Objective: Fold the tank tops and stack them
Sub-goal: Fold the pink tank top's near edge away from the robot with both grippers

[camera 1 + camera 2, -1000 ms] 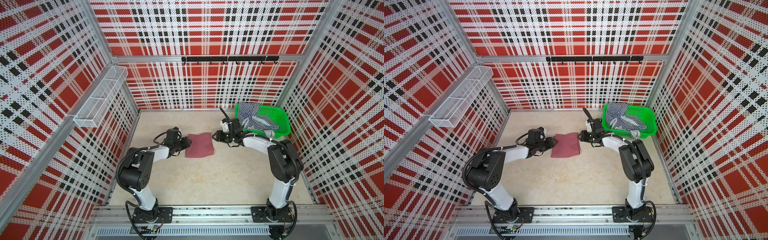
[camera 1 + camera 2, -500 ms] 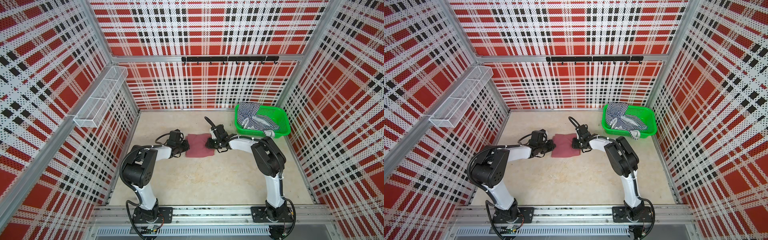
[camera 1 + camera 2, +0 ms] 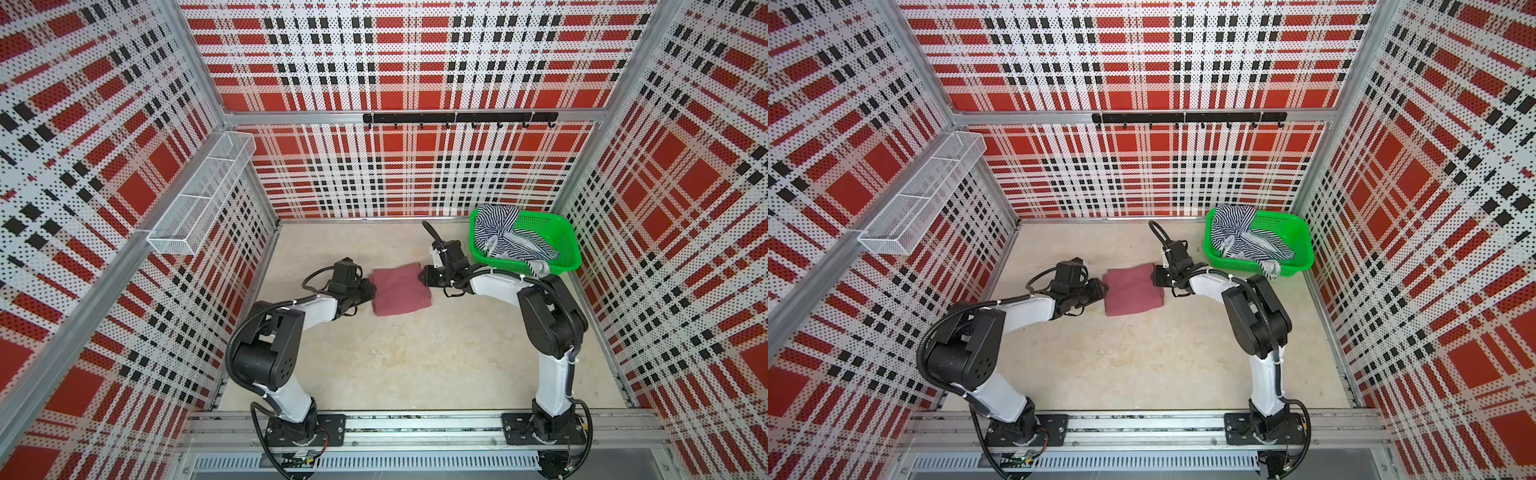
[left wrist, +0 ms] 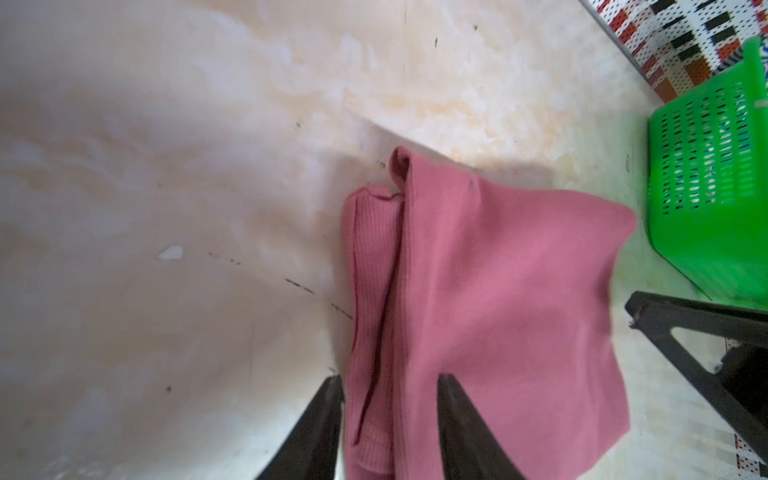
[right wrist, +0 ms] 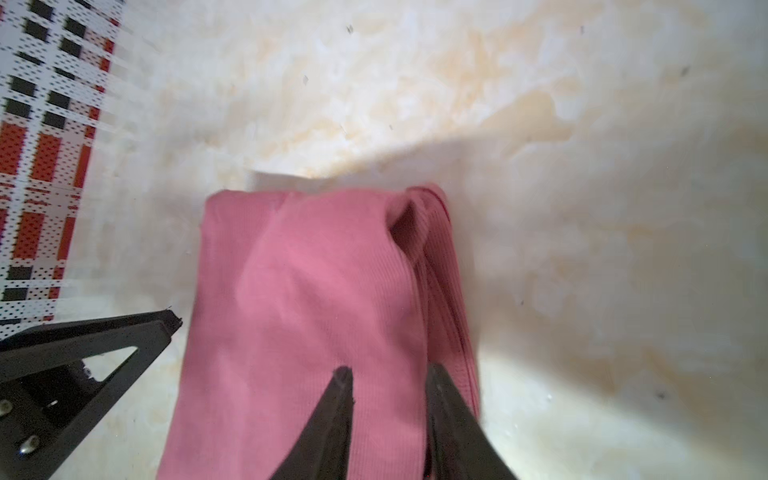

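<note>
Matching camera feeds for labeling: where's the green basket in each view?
Top view: green basket at the back right.
Top view: green basket at the back right too.
Left wrist: green basket beyond the rose tank top.
Right wrist: not in it.
Shared landmark: rose tank top, in all four views.

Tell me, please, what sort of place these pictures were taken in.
Probably a robot test cell, not a home: plaid perforated walls on metal framing enclose a beige tabletop, the left arm and right arm are bolted to a front rail, and a green basket holds a striped tank top.
</note>
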